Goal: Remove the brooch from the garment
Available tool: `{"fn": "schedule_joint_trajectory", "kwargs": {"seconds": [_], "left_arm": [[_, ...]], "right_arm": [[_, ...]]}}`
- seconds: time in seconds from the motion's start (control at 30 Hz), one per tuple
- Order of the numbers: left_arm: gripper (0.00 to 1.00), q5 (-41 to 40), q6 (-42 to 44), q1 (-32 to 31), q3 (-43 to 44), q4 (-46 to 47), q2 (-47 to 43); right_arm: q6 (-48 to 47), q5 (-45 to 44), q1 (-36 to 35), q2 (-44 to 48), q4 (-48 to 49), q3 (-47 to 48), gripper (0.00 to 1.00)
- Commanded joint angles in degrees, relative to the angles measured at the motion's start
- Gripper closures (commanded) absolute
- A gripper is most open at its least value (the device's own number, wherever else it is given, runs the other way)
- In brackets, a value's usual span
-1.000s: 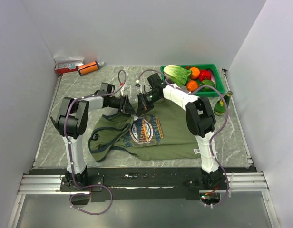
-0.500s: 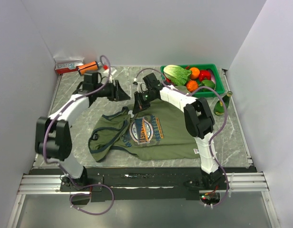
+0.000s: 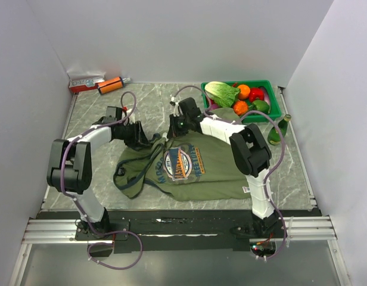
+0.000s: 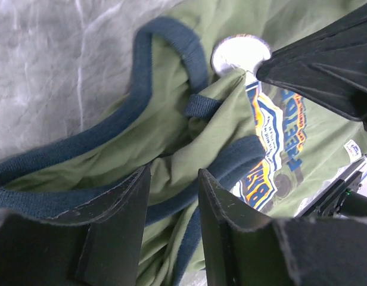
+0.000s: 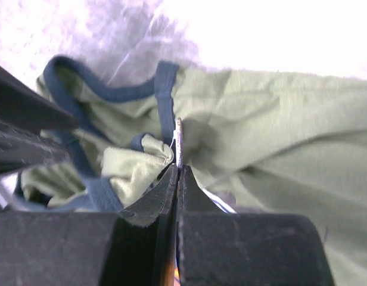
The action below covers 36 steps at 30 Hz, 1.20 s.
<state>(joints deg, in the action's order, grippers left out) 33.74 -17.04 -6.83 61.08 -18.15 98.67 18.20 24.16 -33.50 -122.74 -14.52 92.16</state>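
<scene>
Where the table point(image 3: 97, 179) lies nearest the arm bases: the garment point(image 3: 216, 170), an olive T-shirt, spread print-up, with a white hem label point(image 3: 245, 190) at its near right edge and a round chest print point(image 3: 180, 164) mid-cloth. Next out: the left gripper point(image 4: 174, 176), set on the bunched collar end, its fingers parted with a fold of cloth and navy trim showing in the gap; whether they clamp it cannot be told. Just beside it: the right gripper point(image 5: 177, 173), its fingers pressed together on the brooch point(image 4: 238, 52), a small whitish disc held by its edge at the neckline, a peak of cloth touching it. Far right: a green tray point(image 3: 264, 82) of vegetables and fruit, with a dark bottle point(image 3: 277, 131) just beside its near right corner. Far left corner: an orange cylinder point(image 3: 111, 85) and a red-and-white box point(image 3: 85, 82).
</scene>
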Motion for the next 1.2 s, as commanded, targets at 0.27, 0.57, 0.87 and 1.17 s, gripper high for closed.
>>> {"fn": "schedule_joint_trajectory", "kwargs": {"seconds": [0.27, 0.57, 0.87, 1.17], "left_arm": [[0.56, 5.55, -0.89, 0.24, -0.17, 1.89, 4.07], [0.57, 6.43, 0.25, 2.26, 1.23, -0.21, 3.28], [0.48, 11.52, 3.40, 5.77, 8.08, -6.88, 0.73], [0.38, 9.96, 16.20, 3.15, 17.04, -13.99, -0.69]], "right_arm": [[7.28, -16.22, -4.73, -2.24, 22.17, 0.56, 1.00], [10.37, -21.79, -7.29, -7.70, 19.63, 10.41, 1.00], [0.98, -6.63, 0.97, 3.90, 5.13, 11.46, 1.00], [-15.99, 9.31, 11.07, 15.50, 0.90, 2.43, 1.00]]}}
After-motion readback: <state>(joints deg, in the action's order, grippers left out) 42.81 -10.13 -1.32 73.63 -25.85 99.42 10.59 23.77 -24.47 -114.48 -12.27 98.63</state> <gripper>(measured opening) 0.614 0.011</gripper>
